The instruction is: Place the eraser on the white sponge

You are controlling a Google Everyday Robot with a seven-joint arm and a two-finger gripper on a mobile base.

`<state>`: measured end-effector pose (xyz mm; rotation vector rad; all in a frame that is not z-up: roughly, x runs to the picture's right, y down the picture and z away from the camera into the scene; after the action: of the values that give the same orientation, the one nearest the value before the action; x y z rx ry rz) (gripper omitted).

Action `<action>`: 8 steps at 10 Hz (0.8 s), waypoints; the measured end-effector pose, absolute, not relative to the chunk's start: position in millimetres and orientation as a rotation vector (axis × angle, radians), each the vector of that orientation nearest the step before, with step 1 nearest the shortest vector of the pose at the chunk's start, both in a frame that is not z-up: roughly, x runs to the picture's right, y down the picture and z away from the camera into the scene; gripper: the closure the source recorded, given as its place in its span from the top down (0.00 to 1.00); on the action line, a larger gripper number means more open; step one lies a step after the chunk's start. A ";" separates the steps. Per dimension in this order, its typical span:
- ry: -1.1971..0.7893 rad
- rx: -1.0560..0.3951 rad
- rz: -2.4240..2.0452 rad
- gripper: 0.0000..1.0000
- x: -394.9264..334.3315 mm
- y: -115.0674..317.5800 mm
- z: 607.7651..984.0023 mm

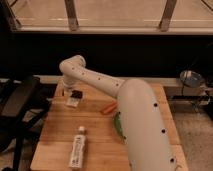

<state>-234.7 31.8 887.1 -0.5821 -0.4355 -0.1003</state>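
Observation:
A small black eraser [76, 93] sits at the gripper's tip, just above a white sponge [72, 102] on the far left part of the wooden table [95, 125]. My gripper [70, 91] hangs from the white arm [130, 110] that reaches from the lower right toward the table's back left corner. The gripper is right at the eraser, directly over the sponge. I cannot tell whether the eraser touches the sponge.
A white bottle [78, 149] lies near the front of the table. An orange object [108, 107] and a green object [118, 123] lie mid-table beside the arm. A black chair [17, 107] stands left of the table. A round device [191, 77] sits at right.

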 end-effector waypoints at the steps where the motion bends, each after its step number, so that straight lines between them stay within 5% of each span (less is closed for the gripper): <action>1: -0.439 -0.583 -0.098 0.51 -235.4 32.2 886.9; 3: -0.450 -0.587 -0.078 0.75 -230.7 32.2 888.7; 4: -0.453 -0.589 -0.075 0.79 -230.2 32.5 889.2; 8: -0.463 -0.593 -0.074 0.79 -232.0 33.9 890.5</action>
<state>-232.0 33.9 890.5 -0.5931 -0.4631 -0.0740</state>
